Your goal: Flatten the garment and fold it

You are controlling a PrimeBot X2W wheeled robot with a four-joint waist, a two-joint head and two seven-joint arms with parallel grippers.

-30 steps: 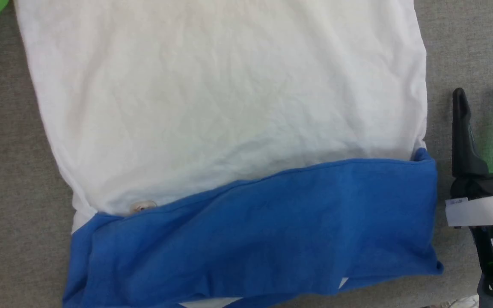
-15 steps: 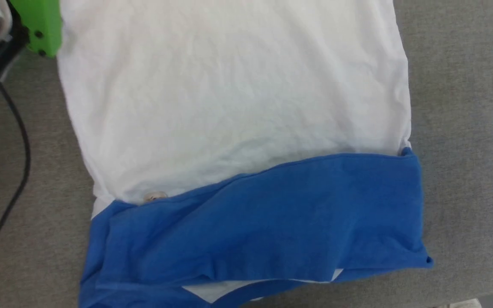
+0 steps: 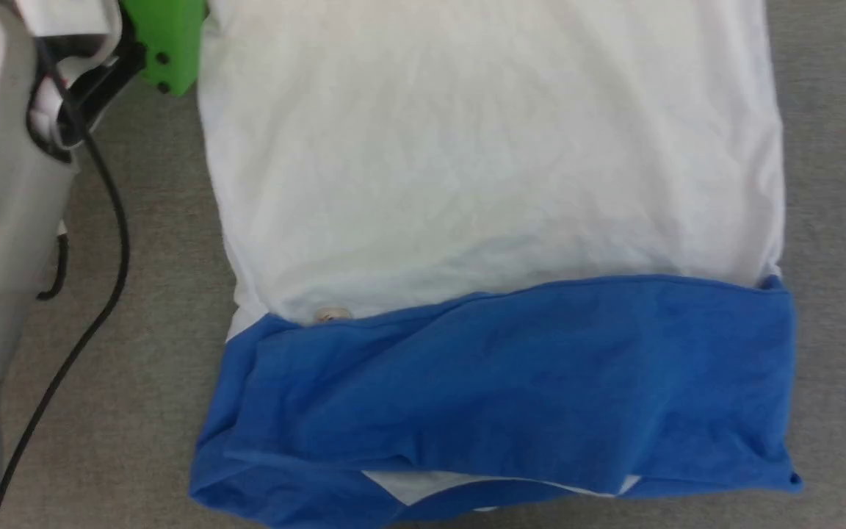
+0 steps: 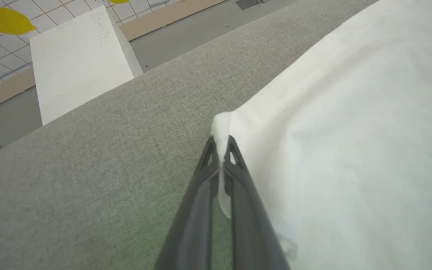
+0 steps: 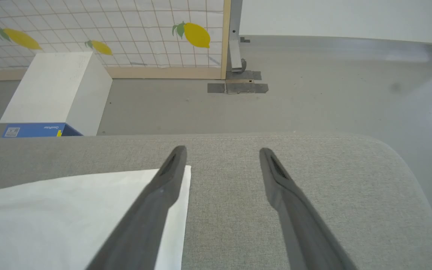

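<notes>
The shirt [image 3: 489,184] lies spread on the grey cushion [image 3: 151,411]. The left gripper [image 4: 221,150] pinches its white corner. The right gripper [image 5: 221,153] gapes wide at the other corner and should grip equally deep before lifting.

place: test lab | cues: lemon-print partition [image 5: 133,33], bare grey floor [image 5: 332,86], white box [image 5: 54,82]

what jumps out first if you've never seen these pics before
The big white garment lies spread over the grey padded surface, with a bright blue band folded across its near end in the head view. In the left wrist view the left hand is pinched shut on a white corner of it. The right hand stands open by another corner.
</notes>
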